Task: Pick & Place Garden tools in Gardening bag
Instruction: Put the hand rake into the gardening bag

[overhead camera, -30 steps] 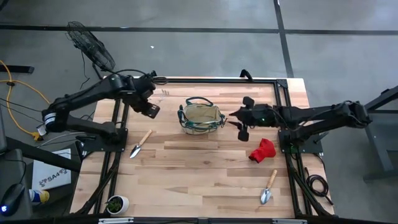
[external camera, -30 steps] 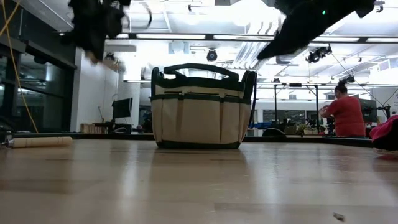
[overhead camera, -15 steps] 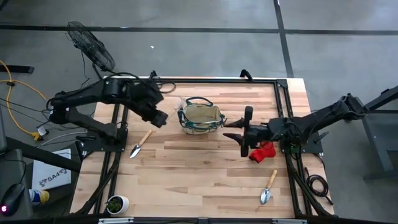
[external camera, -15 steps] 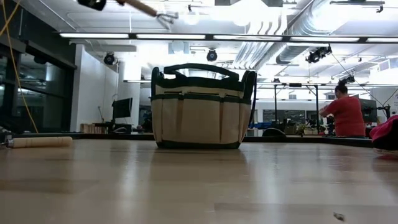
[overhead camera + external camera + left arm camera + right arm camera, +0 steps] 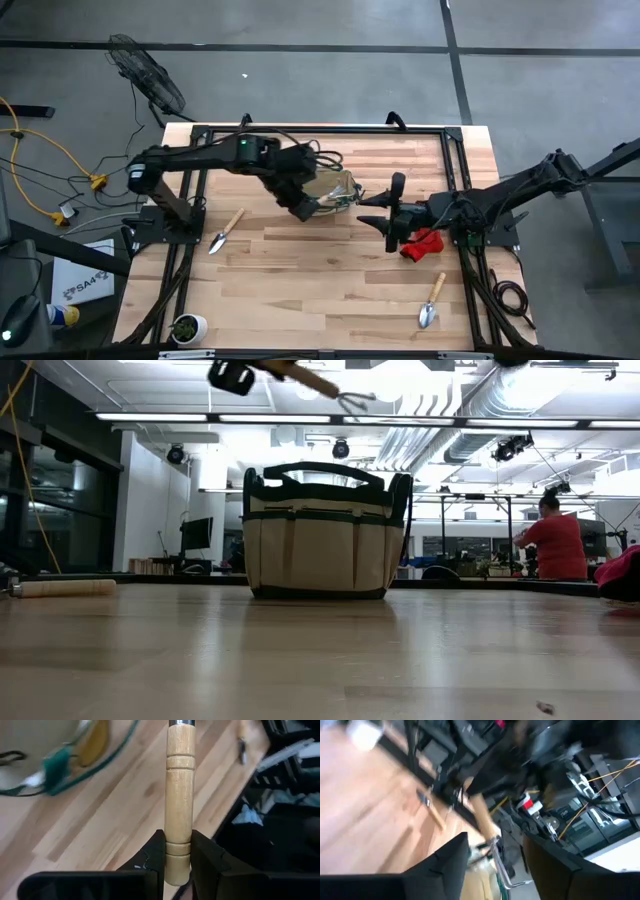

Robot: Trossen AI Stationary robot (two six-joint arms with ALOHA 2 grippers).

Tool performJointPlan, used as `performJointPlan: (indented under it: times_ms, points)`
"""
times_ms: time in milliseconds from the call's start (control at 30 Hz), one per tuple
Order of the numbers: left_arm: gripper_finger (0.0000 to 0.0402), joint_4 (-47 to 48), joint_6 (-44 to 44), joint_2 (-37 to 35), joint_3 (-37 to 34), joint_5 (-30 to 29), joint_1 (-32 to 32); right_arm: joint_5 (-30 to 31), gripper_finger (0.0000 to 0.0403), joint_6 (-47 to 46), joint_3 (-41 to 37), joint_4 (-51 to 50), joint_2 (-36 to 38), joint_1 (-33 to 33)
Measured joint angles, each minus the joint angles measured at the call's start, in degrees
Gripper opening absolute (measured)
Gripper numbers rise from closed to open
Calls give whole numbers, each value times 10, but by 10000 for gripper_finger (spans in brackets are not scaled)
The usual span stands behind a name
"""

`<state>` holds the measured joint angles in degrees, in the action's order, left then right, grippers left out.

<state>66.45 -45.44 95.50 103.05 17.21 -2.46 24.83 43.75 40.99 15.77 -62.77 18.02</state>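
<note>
Gripping the hand rake [image 5: 180, 795] by the butt end of its wooden handle, your left gripper [image 5: 177, 855] has its jaws closed tight on the wood, so the tines stick out well ahead. That hold lets you hang the rake over the gardening bag [image 5: 325, 540], tines leading. From above, the left arm covers only the left part of the bag, but you cannot judge whether the tines are lined up with the opening. Your right gripper [image 5: 392, 212] waits just right of the bag, jaws spread with nothing between them, the red glove [image 5: 424, 243] close behind it. Farther out lie one trowel [image 5: 227, 231] left of the bag and another trowel [image 5: 432, 301] near the front right. No shears show.
</note>
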Motion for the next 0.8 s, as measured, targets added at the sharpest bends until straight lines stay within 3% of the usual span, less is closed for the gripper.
performJointPlan:
  times_ms: [133,300,600,800]
  points:
    - [56,-7,11,37,44,15,4,51,218,58,0,18,-52,0]
    - [56,-12,13,56,72,24,15,112,227,126,0,82,-106,-4]
    - [56,-10,12,58,72,18,25,124,216,135,49,104,-161,-25]
    - [56,-4,17,58,72,14,25,137,176,131,57,76,-170,-21]
